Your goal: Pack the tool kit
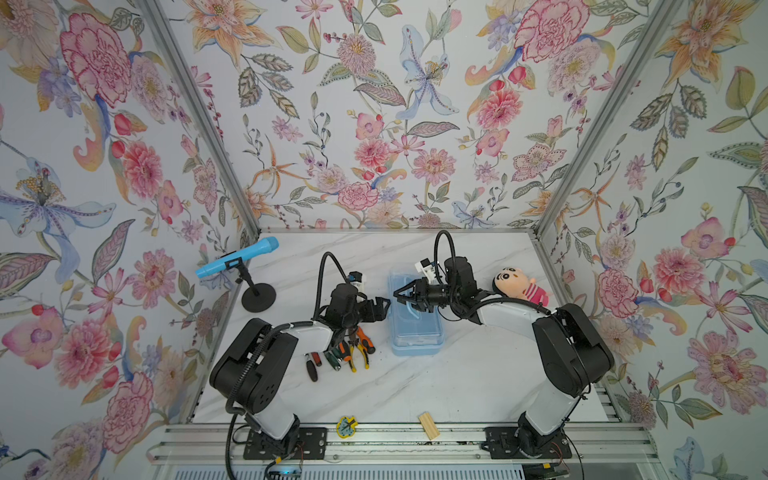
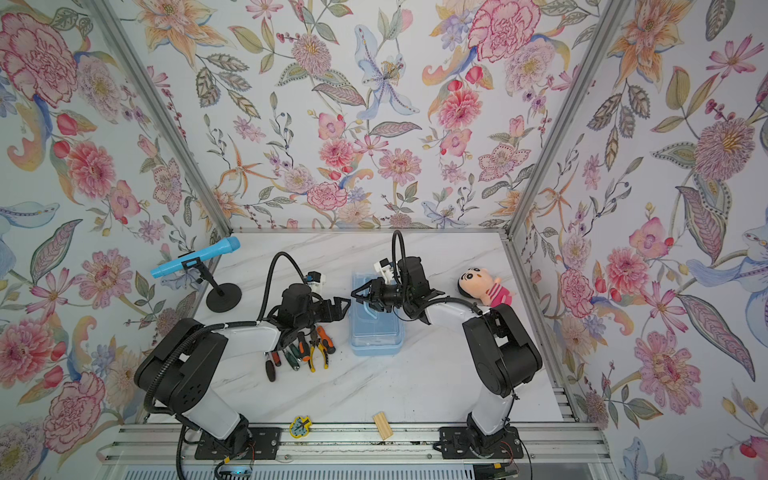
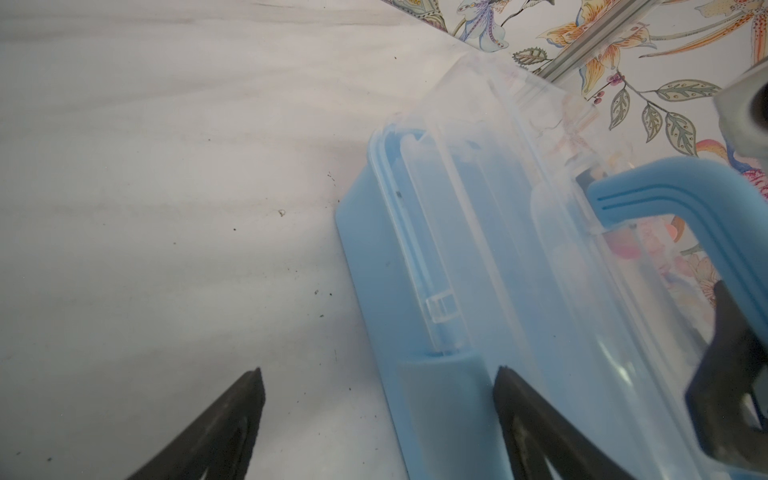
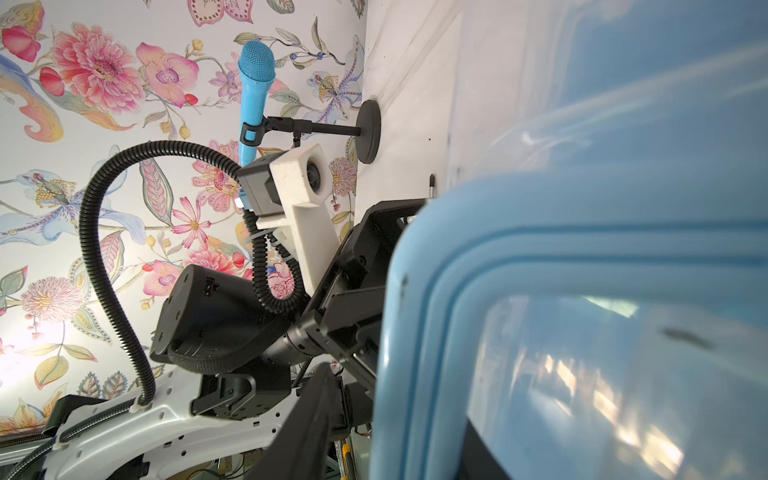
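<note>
Spread wide, the left jaws straddle one long side of the box (image 3: pixel 365 249). One tip hangs over the bare counter (image 3: pixel 124 208) and the other over the clear lid (image 3: pixel 519 187), with the blue latch (image 3: pixel 436 395) between them. I read that as lining up to pop the catch. From the opposite side the right jaws reach around the carry handle (image 3: pixel 665 195). I cannot tell whether they grip it or merely bracket it, though steadying the box seems the purpose.

On the counter, the box sits in the middle between both arms, lid down and apparently shut, so nothing can go in yet. Just beside it, partly under the left arm (image 1: pixel 307 332), the tools (image 1: pixel 345 351) lie in a heap, pliers and screwdrivers, unpacked. The handle stands tipped up off the lid, giving the right jaws something to catch.
</note>
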Controlling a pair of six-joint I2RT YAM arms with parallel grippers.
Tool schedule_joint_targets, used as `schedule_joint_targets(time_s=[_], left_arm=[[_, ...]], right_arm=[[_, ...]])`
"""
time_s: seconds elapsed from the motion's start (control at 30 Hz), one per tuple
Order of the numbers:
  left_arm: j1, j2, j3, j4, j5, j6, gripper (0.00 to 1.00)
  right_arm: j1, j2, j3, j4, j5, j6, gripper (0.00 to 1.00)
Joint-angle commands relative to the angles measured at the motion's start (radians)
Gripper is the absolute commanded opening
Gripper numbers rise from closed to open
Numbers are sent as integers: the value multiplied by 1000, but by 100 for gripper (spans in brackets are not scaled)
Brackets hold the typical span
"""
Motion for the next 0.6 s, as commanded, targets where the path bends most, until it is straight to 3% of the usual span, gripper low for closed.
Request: schedule_joint_targets(time_s=[0.0, 0.33, 0.5, 0.57], left_arm=[[-28, 15, 39, -16, 65, 33, 90], [-28, 15, 85, -44, 65, 56, 90], [-23, -6, 85, -79, 49, 76, 90], [-17, -20, 74, -82, 53, 77, 90]], right_arm=[[38, 19, -1, 58, -85, -60, 36], [16, 34, 33, 15, -80, -75, 22], [6, 5, 27, -7, -72, -85, 1], [1, -11, 23, -10, -76, -88, 0]])
